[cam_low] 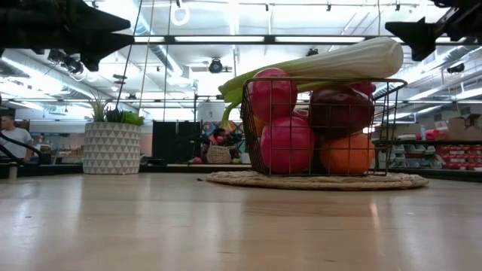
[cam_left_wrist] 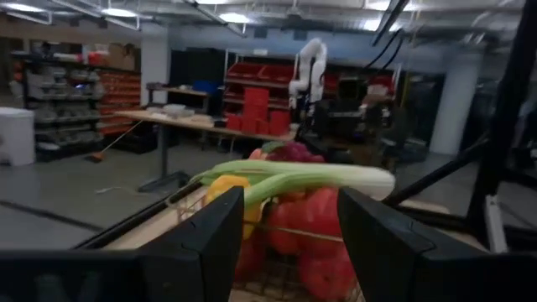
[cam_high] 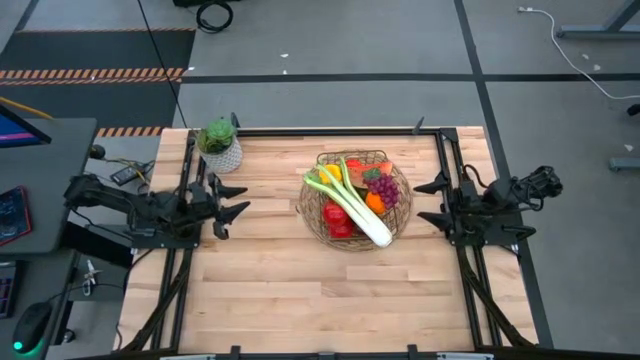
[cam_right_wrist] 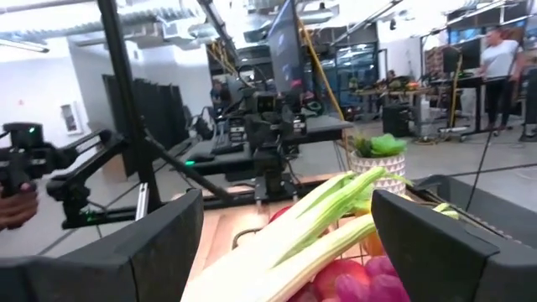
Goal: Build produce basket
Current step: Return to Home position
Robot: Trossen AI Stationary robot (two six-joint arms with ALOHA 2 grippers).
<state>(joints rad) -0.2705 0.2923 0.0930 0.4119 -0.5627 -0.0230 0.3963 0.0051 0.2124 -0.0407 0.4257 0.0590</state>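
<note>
The wire basket sits on a woven mat right of the table's middle, filled with produce: red apples, an orange, purple grapes, a yellow pepper. A long green-and-white leek lies across the top, resting on the fruit and rim. My left gripper hovers open at the table's left edge, pointing at the basket. My right gripper hovers open at the right edge, also facing the basket. Neither touches anything.
A small white pot with a green plant stands at the far left corner of the table. Bare wood stretches across the near half. Dark frame rails run along both sides. A person stands in the room behind.
</note>
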